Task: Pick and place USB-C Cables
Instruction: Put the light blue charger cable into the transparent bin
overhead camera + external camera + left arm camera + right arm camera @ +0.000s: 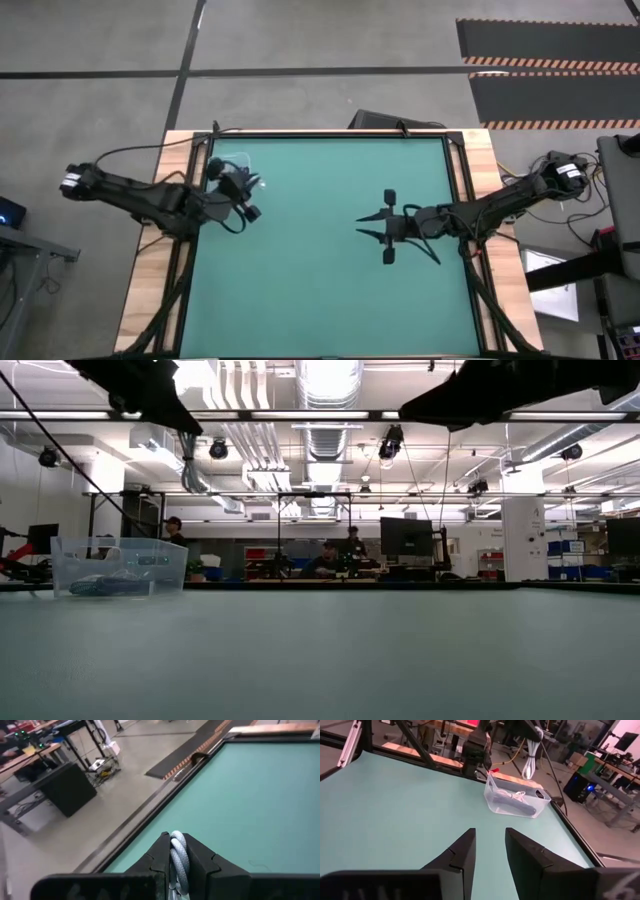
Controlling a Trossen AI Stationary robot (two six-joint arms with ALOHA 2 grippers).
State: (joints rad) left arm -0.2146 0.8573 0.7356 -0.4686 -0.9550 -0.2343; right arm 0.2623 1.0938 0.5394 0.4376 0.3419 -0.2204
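Note:
A clear plastic bin (517, 800) stands near the table's far left corner (236, 168). It holds a white cable (512, 795) and a dark bundle (521, 809), which lie on its floor. My left gripper (177, 851) hovers above the bin (120, 565), shut on the pale silvery-blue cable (178, 857). Seen from the right wrist, that cable (530, 765) hangs over the bin. My right gripper (489, 847) is open above bare table right of centre (372, 226), touching nothing. No teal-green cable can be made out. My left gripper pinches the pale silvery-blue cable bundle between its two fingers (200, 857); a looped end (176, 838) pokes out past the fingertips. In the right wrist view the rest of the bundle (530, 767) hangs slack below the gripper, lifted clear above the bin.
The green mat (330, 270) has a raised dark frame on a wooden border (480, 150). Beyond the table are floor ramps with hazard stripes (550, 60), workbenches and seated people (350, 550).

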